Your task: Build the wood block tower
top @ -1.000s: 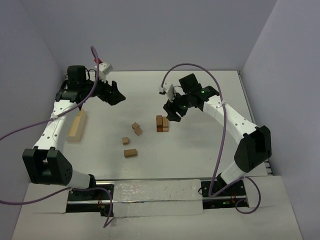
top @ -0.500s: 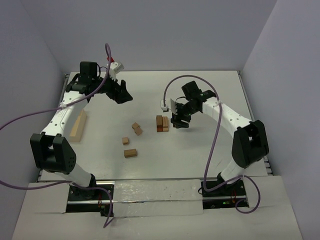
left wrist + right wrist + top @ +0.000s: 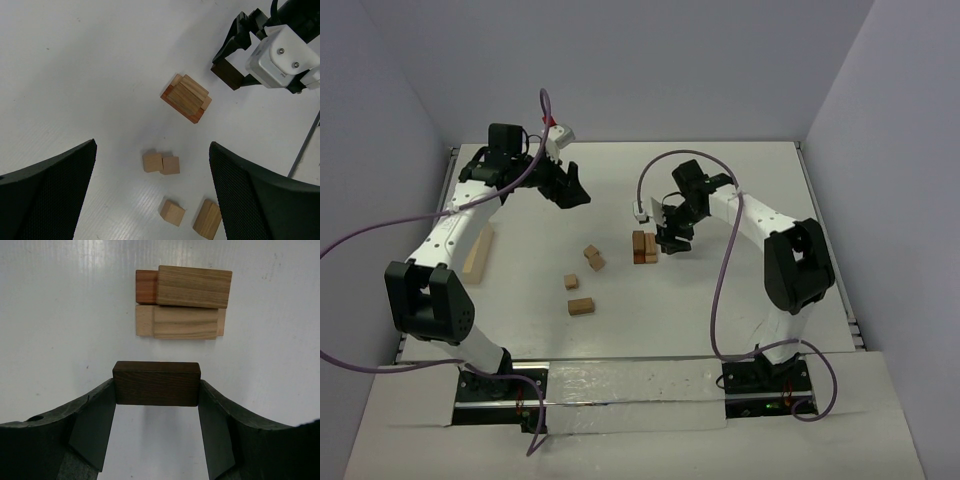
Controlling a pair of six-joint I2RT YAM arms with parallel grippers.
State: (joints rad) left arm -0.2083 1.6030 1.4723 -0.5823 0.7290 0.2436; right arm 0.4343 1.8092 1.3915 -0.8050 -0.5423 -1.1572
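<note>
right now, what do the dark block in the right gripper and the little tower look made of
dark block: looks like solid wood, dark brown, matte, with faint grain. tower: wood too, tan and reddish-brown bricks with clear streaky grain, probably unvarnished.

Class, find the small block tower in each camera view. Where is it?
Top external: the tower at centre, just left of the right claw.
Left wrist: the tower above centre, left of the dark block.
Right wrist: the tower top centre, beyond the dark block.
Shared landmark: the dark block gripped in the right claw.
</note>
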